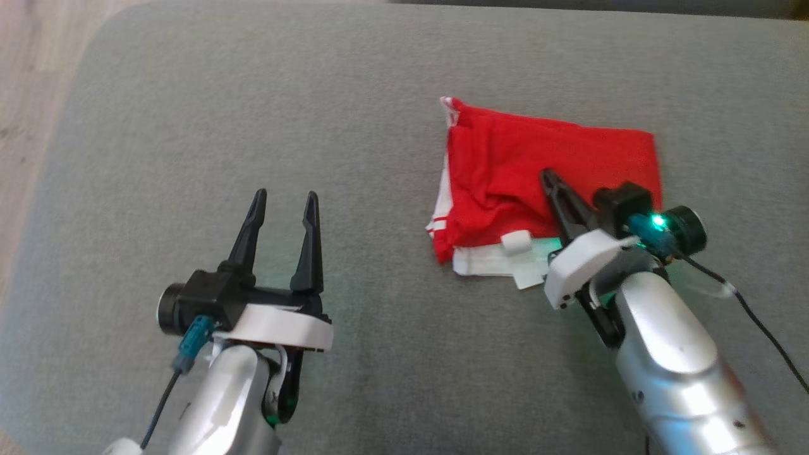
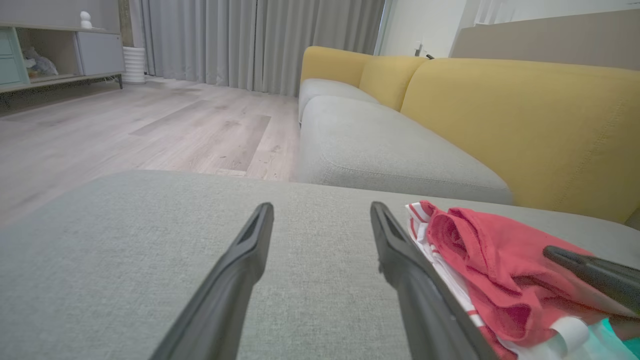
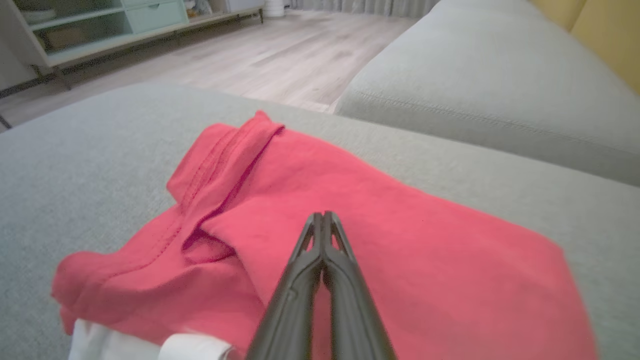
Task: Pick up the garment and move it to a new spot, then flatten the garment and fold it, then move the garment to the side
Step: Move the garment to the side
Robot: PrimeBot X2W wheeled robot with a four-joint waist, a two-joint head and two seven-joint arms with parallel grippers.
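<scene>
The right gripper (image 1: pixel 547 177) is closed, its two fingers pressed flat together; its tips lie over the middle of the folded red garment (image 1: pixel 505 158), which spreads beneath and ahead of them on the grey cushion (image 1: pixel 316 95); a white label (image 1: pixel 517 242) sits beside the fingers' base; the left gripper (image 1: pixel 285 194) hovers wide open, the garment well off to its right.

garment (image 1: pixel 505 164): soft red knit cloth, matt, white trim
cushion (image 1: pixel 221 114): grey woven fabric under me, coarse, matt
left gripper (image 1: pixel 285 193): mine, smooth matt black plastic
right forearm (image 1: pixel 682 373): my glossy silver shell
floor (image 2: pixel 150 125): pale wood, low sheen
</scene>
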